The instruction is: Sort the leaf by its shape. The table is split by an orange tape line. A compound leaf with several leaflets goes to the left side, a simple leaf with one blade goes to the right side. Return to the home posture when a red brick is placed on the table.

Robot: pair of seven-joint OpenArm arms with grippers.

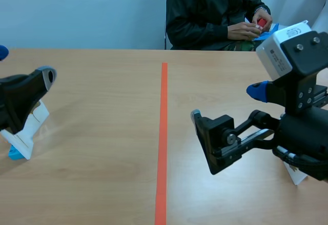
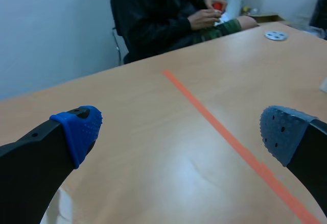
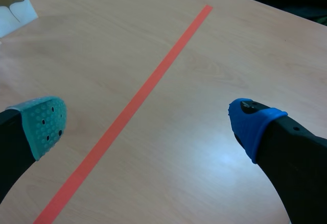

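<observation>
Scene view — person's hands [image 1: 249,29], red block [image 1: 261,22]

A robotics lab or test room, by the look of it: a plain wooden bench [image 1: 92,174] split by an orange tape line [image 1: 163,133], a black robot left arm [image 1: 15,94] and right arm [image 1: 302,133], a bare pale wall [image 1: 77,9], and a person [image 1: 210,9] seated across.
</observation>
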